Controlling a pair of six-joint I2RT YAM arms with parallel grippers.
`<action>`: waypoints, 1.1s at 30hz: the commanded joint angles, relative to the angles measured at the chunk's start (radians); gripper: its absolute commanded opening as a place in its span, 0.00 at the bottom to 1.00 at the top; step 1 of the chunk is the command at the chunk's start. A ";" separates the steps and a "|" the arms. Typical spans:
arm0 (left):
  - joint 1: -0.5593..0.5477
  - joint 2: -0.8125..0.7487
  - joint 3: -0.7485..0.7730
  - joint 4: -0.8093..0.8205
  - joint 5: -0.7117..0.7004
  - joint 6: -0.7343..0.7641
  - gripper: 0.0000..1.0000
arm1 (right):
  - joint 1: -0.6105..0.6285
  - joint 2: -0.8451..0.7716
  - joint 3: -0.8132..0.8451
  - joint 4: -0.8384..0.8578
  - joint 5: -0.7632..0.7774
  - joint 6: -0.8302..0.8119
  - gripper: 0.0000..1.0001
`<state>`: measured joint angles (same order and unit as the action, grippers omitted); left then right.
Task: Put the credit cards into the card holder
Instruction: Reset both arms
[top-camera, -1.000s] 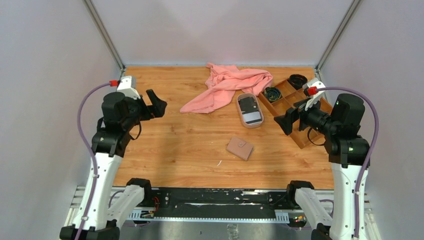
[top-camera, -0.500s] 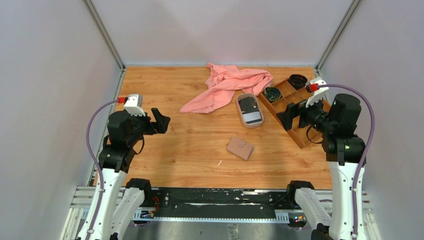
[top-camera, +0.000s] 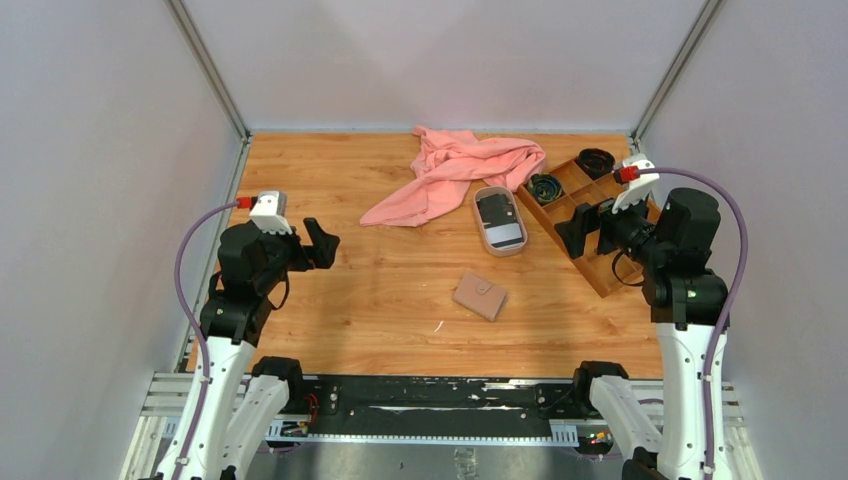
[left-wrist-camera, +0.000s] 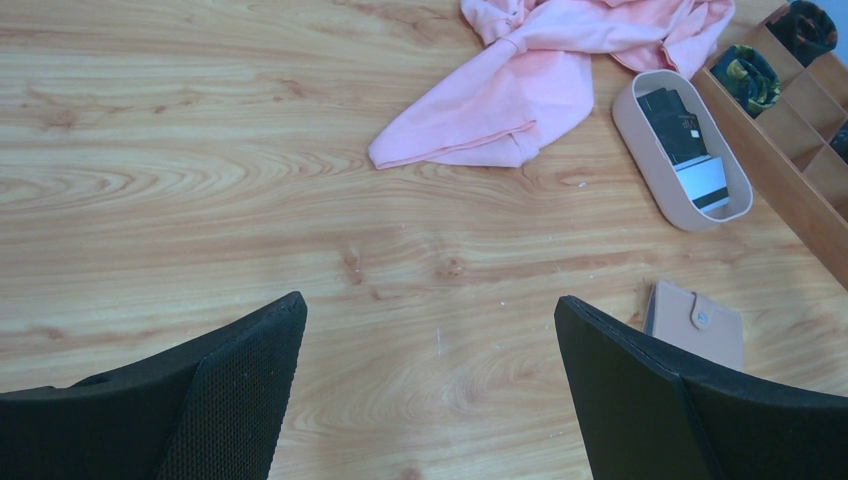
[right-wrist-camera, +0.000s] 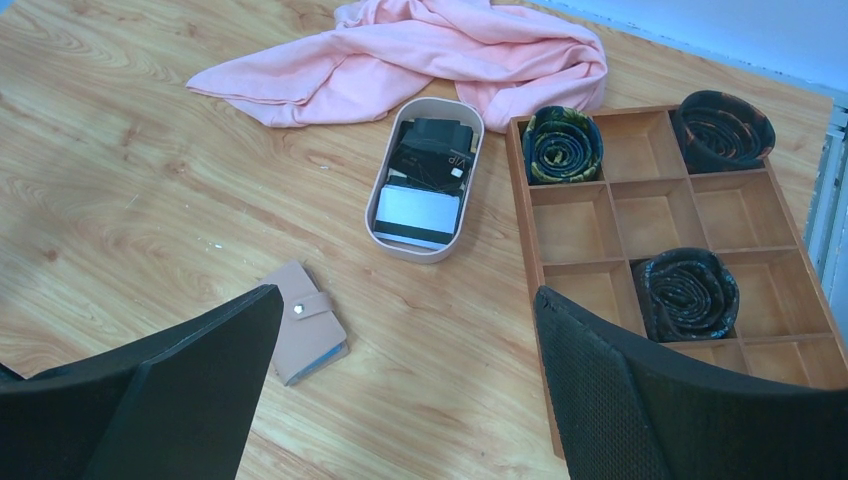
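The card holder (top-camera: 480, 296) is a closed pinkish-tan wallet with a snap tab, lying flat on the wooden table near the middle. It also shows in the left wrist view (left-wrist-camera: 700, 322) and the right wrist view (right-wrist-camera: 308, 322). The credit cards (top-camera: 498, 218), dark ones and one with a white band, lie stacked in an oval pink-rimmed tray (top-camera: 477, 212); they also show in the wrist views (left-wrist-camera: 685, 140) (right-wrist-camera: 425, 175). My left gripper (top-camera: 320, 241) (left-wrist-camera: 428, 305) hangs open and empty over bare table to the wallet's left. My right gripper (top-camera: 579, 228) (right-wrist-camera: 407, 295) is open and empty, right of the oval tray.
A crumpled pink cloth (top-camera: 455, 165) lies at the back, touching the oval tray's far end. A brown compartment tray (right-wrist-camera: 625, 215) with three rolled dark ties (right-wrist-camera: 562, 145) stands at the right, under my right arm. Grey walls close off three sides.
My left arm has dropped nearer and swung slightly right over the table. My right gripper has hardly moved over the compartment tray. Wallet, cards and cloth have not moved.
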<state>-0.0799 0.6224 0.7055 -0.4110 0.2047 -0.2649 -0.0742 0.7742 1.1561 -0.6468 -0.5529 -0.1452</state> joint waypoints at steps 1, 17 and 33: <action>0.007 -0.008 -0.010 0.021 -0.005 0.018 1.00 | -0.016 -0.015 -0.014 0.015 0.016 0.016 1.00; 0.006 -0.013 -0.014 0.017 -0.007 0.029 1.00 | -0.016 -0.018 -0.012 0.014 0.018 0.014 1.00; 0.006 -0.012 -0.015 0.014 -0.014 0.036 1.00 | -0.015 -0.015 -0.002 0.012 0.036 0.013 1.00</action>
<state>-0.0799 0.6189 0.7048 -0.4110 0.1978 -0.2432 -0.0746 0.7685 1.1488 -0.6449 -0.5419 -0.1452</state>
